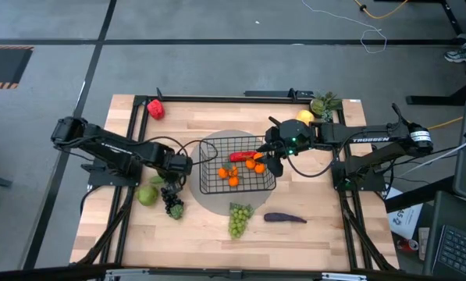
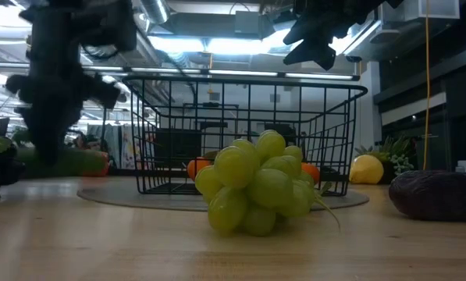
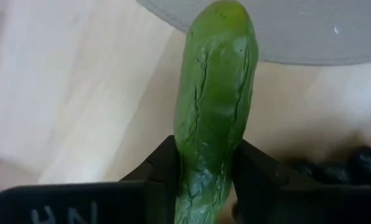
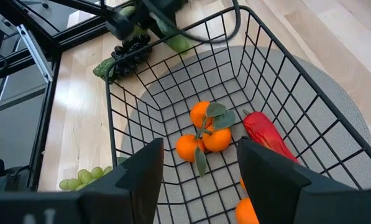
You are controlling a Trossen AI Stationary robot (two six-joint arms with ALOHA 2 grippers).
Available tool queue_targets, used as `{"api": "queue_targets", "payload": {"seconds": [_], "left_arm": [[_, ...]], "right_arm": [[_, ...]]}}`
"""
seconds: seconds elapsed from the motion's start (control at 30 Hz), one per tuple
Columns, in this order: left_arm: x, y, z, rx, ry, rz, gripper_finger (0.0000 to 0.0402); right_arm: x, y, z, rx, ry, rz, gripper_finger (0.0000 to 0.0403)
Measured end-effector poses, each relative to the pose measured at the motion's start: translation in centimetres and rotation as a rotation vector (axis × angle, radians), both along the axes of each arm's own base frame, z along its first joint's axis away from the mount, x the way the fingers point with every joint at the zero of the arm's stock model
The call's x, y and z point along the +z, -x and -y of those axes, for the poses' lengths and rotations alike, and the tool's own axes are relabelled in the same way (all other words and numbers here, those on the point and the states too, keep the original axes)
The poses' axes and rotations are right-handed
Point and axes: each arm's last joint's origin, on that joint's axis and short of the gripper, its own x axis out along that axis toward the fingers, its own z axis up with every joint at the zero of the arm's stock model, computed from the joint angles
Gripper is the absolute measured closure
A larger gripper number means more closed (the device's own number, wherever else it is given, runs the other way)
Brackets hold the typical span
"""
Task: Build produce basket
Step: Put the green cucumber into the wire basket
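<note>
The black wire basket (image 1: 215, 181) stands on a round grey mat in the middle of the table. It holds several oranges (image 4: 204, 134) and a red chili (image 4: 266, 134). My left gripper (image 1: 179, 167) is just left of the basket, shut on a green cucumber (image 3: 213, 106). My right gripper (image 4: 201, 171) hangs open and empty over the basket's right part (image 1: 273, 160). On the table lie a green apple (image 1: 147, 195), purple grapes (image 1: 172, 206), green grapes (image 1: 239, 218), an eggplant (image 1: 284, 218), a red pepper (image 1: 155, 108) and a yellow fruit (image 1: 305, 117). My left gripper pinches the cucumber near one end (image 3: 201, 177) between its two fingers (image 3: 163, 171), one on each side. The cucumber runs forward along the fingers, and its free end (image 3: 225, 15) points toward the grey mat. I cannot tell whether it is clear of the table.
The grey mat (image 1: 217, 204) reaches past the basket on every side. A green leafy piece (image 1: 325, 102) lies at the far right corner. The apple and purple grapes sit close by my left arm. Bare wood shows along the near edge (image 1: 178, 238).
</note>
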Motion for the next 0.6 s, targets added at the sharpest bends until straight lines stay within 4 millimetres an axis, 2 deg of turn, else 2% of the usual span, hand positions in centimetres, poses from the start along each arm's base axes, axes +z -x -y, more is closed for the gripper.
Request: {"api": "queue_targets", "payload": {"seconds": [0.2,0.3,0.4,0.6], "left_arm": [[4.6,-0.7,-0.3,-0.004,-0.14,-0.036,0.0301],[7.5,-0.7,-0.7,0.085,-0.28,-0.048,0.0301],[10.1,-1.0,-1.2,0.21,-0.423,0.034,0.0301],[14.1,-1.9,-1.7,0.288,-0.675,0.23,0.0302]], "right_arm": [[0.0,0.0,0.0,0.0,0.0,-0.003,0.0199],[0.0,0.0,0.0,0.0,-0.001,-0.005,0.0199],[0.0,0.0,0.0,0.0,0.0,-0.005,0.0199],[0.0,0.0,0.0,0.0,0.0,-0.005,0.0199]]}}
